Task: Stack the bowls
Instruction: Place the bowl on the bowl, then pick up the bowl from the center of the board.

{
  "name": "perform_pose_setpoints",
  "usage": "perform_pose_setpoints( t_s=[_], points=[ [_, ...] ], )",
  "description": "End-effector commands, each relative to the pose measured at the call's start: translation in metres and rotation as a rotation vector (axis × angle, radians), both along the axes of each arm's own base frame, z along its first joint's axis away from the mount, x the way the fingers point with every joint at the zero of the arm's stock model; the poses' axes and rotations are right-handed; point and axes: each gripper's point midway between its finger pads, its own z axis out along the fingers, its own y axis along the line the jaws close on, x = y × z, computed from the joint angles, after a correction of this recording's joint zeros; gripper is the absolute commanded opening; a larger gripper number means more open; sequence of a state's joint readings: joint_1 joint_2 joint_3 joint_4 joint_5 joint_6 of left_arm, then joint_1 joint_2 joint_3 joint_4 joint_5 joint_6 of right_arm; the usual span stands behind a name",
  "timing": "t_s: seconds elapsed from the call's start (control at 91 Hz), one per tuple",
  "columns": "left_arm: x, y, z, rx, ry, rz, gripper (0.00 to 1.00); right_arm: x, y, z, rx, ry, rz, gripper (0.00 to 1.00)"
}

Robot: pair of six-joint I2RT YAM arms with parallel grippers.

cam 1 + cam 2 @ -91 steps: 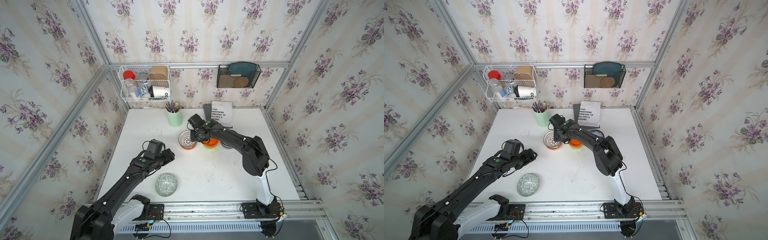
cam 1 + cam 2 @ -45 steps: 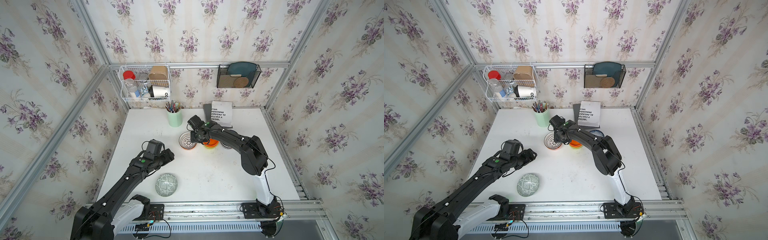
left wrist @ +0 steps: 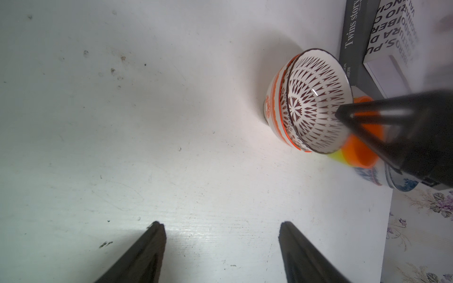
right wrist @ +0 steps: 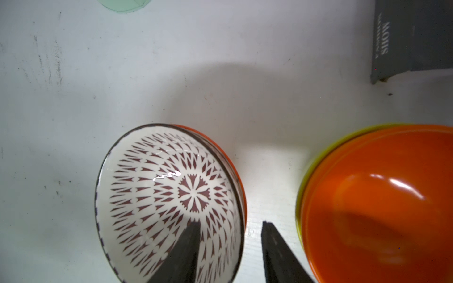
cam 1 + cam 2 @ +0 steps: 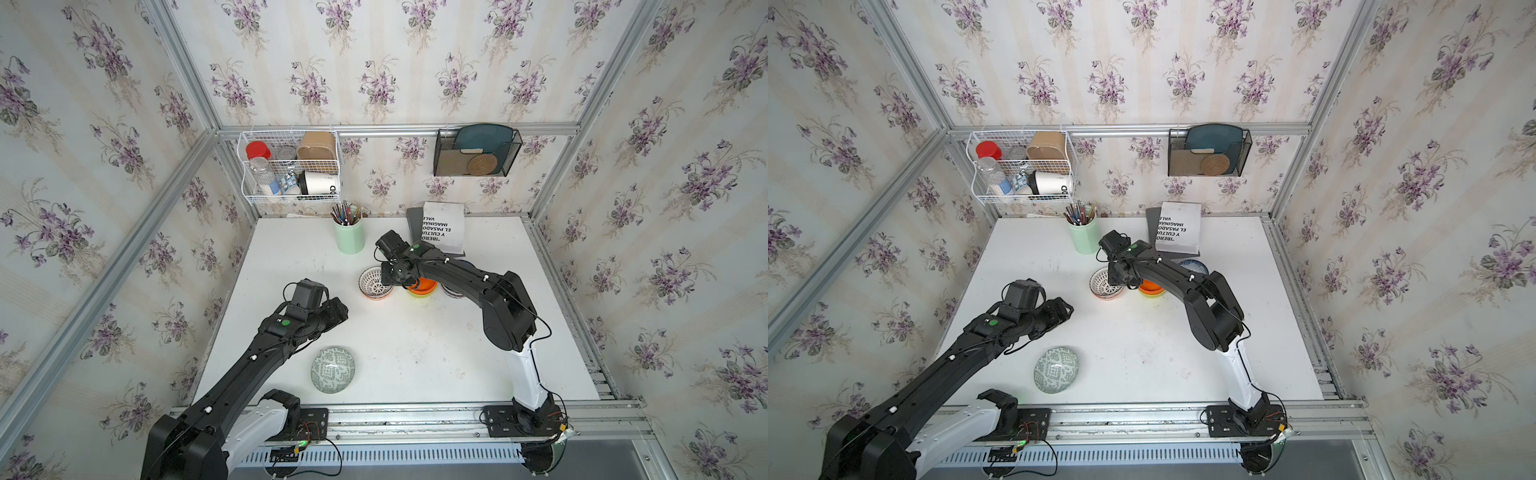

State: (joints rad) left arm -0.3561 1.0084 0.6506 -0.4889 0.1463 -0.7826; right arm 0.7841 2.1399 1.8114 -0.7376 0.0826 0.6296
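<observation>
The right gripper (image 4: 230, 224) has its jaws spread, straddling the rim of the black-white radial bowl (image 4: 171, 191), one inside and one outside, pinching nothing. That bowl sits nested in an orange-white bowl (image 3: 272, 107), of which the right wrist view shows only an orange edge. Just beside it, the plain orange bowl (image 4: 380, 196) sits inside the lime bowl (image 4: 299, 196), visible only as a thin rim. Past these, two blue-floral bowls (image 3: 367, 175) are mostly hidden by the right arm; whether they are nested I cannot tell.

The left gripper (image 3: 220, 245) hovers over bare tabletop (image 3: 171, 122), jaws wide apart and empty. The grey-green patterned bowl (image 5: 333, 370) stands alone near the front edge, well apart from the others.

At the back, a mint pencil cup (image 5: 350, 237) holds pens, near some books (image 5: 442, 226). On the wall, a wire basket (image 5: 245, 183) holds jars and cups, and a black mesh rack (image 5: 515, 153) holds a half-covered teal plate (image 5: 484, 135).
</observation>
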Motion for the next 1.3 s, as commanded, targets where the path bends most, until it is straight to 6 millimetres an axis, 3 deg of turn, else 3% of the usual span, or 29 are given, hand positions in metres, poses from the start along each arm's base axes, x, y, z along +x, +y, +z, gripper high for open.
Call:
perform_pose_setpoints(
  t_s=[0.0, 0.154, 0.275, 0.418, 0.549, 0.67, 0.835, 1.011, 1.286],
  points=[
    [0.004, 0.0, 0.003, 0.001, -0.026, 0.0, 0.77, -0.002, -0.003, 0.009, -0.008, -0.015, -0.008, 0.48],
    [0.004, 0.001, 0.004, 0.0, -0.026, 0.005, 0.77, -0.013, -0.008, 0.029, -0.006, -0.045, -0.015, 0.48],
    [0.002, 0.004, 0.003, -0.002, -0.025, 0.022, 0.77, -0.038, -0.006, 0.042, 0.024, -0.054, 0.018, 0.48],
    [-0.001, 0.015, 0.004, -0.002, -0.037, 0.075, 0.77, -0.1, 0.027, 0.048, 0.165, -0.023, 0.161, 0.5],
    [-0.008, 0.028, 0.005, 0.008, -0.051, 0.145, 0.77, -0.158, 0.055, 0.033, 0.197, 0.014, 0.266, 0.54],
    [-0.012, 0.033, 0.005, 0.004, -0.057, 0.175, 0.77, -0.19, 0.071, 0.01, 0.178, 0.061, 0.314, 0.55],
    [-0.013, 0.033, 0.003, 0.001, -0.048, 0.174, 0.77, -0.211, 0.091, 0.01, 0.206, 0.074, 0.354, 0.58],
    [-0.013, 0.032, 0.003, -0.002, -0.042, 0.172, 0.78, -0.224, 0.102, -0.005, 0.175, 0.112, 0.381, 0.57],
    [-0.014, 0.033, 0.003, 0.002, -0.041, 0.169, 0.77, -0.232, 0.107, -0.022, 0.161, 0.151, 0.384, 0.49]
  ],
)
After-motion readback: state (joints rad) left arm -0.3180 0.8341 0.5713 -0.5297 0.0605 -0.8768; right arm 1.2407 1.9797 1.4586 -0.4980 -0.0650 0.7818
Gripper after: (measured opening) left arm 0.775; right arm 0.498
